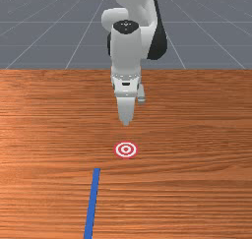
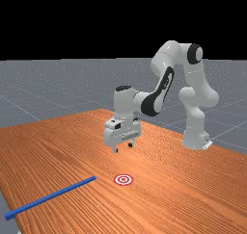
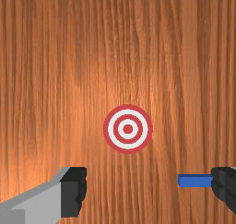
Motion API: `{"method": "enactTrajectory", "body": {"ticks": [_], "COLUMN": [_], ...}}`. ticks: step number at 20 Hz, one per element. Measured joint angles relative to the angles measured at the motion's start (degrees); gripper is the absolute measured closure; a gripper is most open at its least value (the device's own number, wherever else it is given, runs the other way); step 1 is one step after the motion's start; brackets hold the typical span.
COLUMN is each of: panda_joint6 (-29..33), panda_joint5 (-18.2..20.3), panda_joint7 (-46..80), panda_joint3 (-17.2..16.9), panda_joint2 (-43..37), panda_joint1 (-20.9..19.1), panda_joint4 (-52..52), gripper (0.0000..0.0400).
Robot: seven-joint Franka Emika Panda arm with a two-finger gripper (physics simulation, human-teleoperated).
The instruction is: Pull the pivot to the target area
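Open-fingered, the white two-finger gripper (image 2: 123,148) hung empty above the surface. A long, straight blue bar (image 1: 92,203) lay on the orange-brown wooden table (image 1: 197,134), off the round red-and-white target (image 1: 125,149), towards the front view's left. Fingers lowered off its line risked knocking it askew. Its long axis ran nearly up and down the front view, slightly aslant.

An orange-brown wood-grain tabletop (image 2: 164,199) catches a pale, warm sheen in the far view. Beyond it, a grey floor (image 2: 34,79) crossed by thin light lines meets a black background (image 2: 72,21).
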Motion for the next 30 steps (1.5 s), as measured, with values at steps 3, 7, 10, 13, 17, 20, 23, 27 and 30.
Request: {"method": "enactTrajectory", "body": {"ticks": [3, 7, 10, 13, 17, 20, 23, 27, 30], "panda_joint6": [0.00, 0.90, 3.38, 5.47, 9.52, 11.08, 11.01, 11.31, 12.78], "panda_joint5": [0.00, -0.14, -0.67, -1.37, -3.55, -4.50, -5.09, -4.44, -5.31], "panda_joint7": [0.00, -1.48, -5.95, -10.11, -19.07, -22.77, -27.35, -26.97, -30.43], "panda_joint3": [0.00, 0.25, 1.09, 1.96, 3.97, 4.80, 5.18, 4.20, 4.95], "panda_joint2": [0.00, 0.60, 2.76, 4.92, 9.57, 12.01, 12.12, 12.61, 12.29], "panda_joint1": [0.00, -0.23, -1.01, -1.83, -3.78, -4.83, -6.92, -8.55, -9.51], "panda_joint4": [0.00, -0.04, -0.22, -0.28, 0.37, 0.61, 0.71, 1.20, -0.83], "gripper": [0.0310, 0.0388, 0.0397, 0.0399, 0.0400, 0.0400, 0.0400, 0.0400, 0.0400]}}
